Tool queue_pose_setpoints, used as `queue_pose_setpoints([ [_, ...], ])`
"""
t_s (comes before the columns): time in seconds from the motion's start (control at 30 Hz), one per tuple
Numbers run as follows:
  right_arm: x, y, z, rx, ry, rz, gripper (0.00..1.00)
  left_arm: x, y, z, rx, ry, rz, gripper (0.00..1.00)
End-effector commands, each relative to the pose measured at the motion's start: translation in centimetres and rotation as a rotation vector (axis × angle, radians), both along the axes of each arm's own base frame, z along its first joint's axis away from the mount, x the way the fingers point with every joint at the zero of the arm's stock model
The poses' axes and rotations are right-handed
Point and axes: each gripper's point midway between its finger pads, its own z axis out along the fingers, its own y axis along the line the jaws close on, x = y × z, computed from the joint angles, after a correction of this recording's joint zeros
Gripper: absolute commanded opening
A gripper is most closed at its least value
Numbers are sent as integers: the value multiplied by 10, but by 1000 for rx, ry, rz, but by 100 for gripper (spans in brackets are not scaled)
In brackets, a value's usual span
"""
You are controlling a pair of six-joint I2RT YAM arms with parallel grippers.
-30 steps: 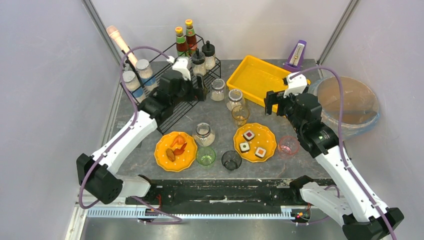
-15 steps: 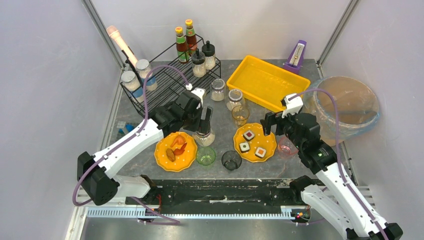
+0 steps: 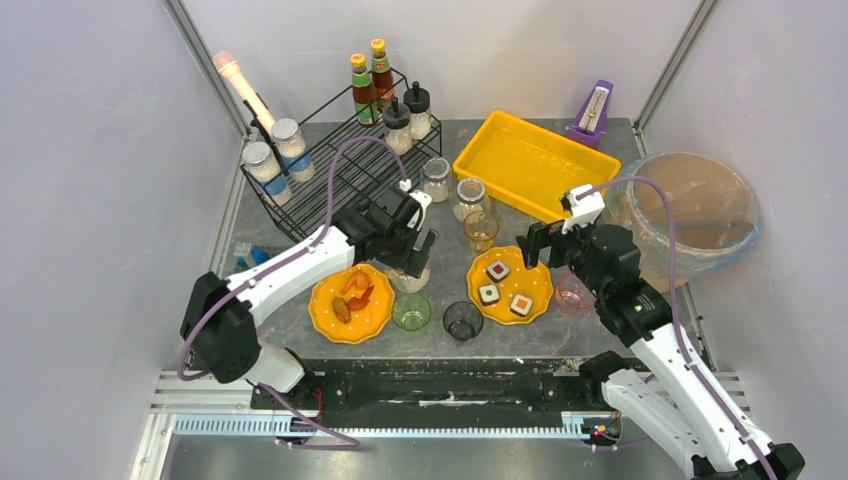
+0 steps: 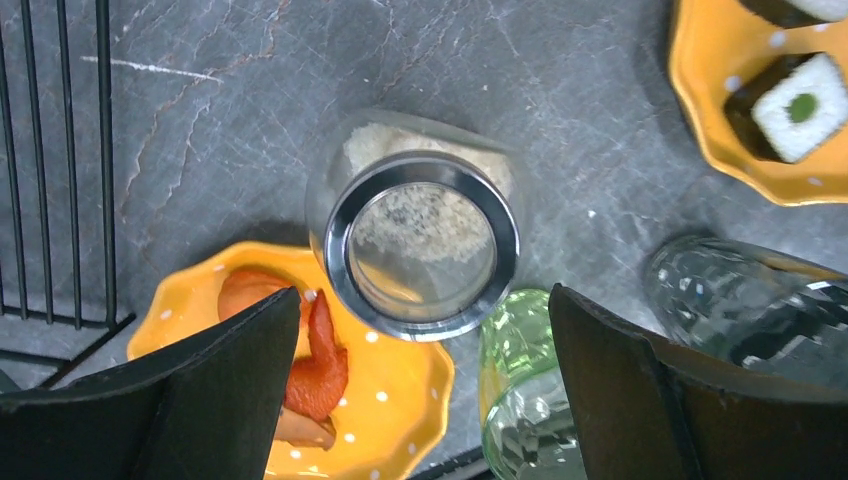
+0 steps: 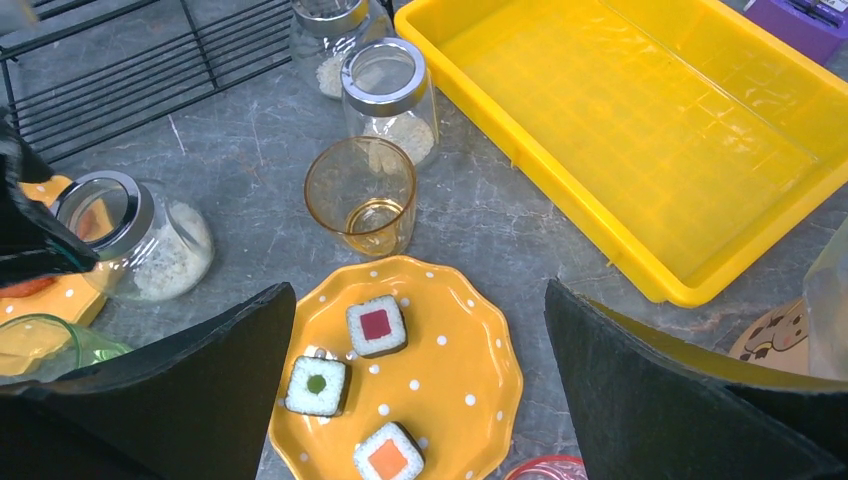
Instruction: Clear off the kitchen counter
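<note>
The dark-grey kitchen counter (image 3: 300, 225) holds several dishes. My left gripper (image 3: 412, 255) is open and hangs over a glass jar with a metal lid (image 4: 422, 245) holding pale grains. In the left wrist view the gripper (image 4: 420, 390) has one finger on either side of the jar, above it. My right gripper (image 3: 543, 250) is open and empty above an orange dotted plate (image 5: 470, 390) with three sushi pieces. In the right wrist view the gripper (image 5: 415, 390) straddles that plate (image 3: 535, 275).
An orange plate of red food (image 3: 335, 325), a green glass (image 3: 411, 312), a dark glass (image 3: 462, 320), an amber glass (image 3: 481, 229), a pink glass (image 3: 577, 292) and two jars (image 3: 470, 195) stand about. Behind are a yellow tray (image 3: 520, 160), a black wire rack (image 3: 330, 175) and a round bin (image 3: 690, 210).
My left arm has swung from the wire rack down to above the jar beside the food plate. My right arm has come forward from the yellow tray to above the sushi plate.
</note>
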Motion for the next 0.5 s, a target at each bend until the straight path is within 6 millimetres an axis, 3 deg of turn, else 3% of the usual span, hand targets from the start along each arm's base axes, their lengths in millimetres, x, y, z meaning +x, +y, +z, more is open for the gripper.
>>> queue_pose_setpoints([
  [0.0, 9, 6, 12, 36, -40, -1, 98, 18, -6, -8, 55, -52, -80, 98],
  [0.13, 13, 6, 14, 27, -39, -4, 98, 26, -7, -21, 68, -27, -75, 95],
  [0.3, 15, 2, 16, 22, -45, -28, 98, 21, -11, -25, 49, 22, -93, 83],
  [0.47, 16, 2, 17, 21, -44, -34, 98, 21, -12, -8, 24, -1, -89, 52],
])
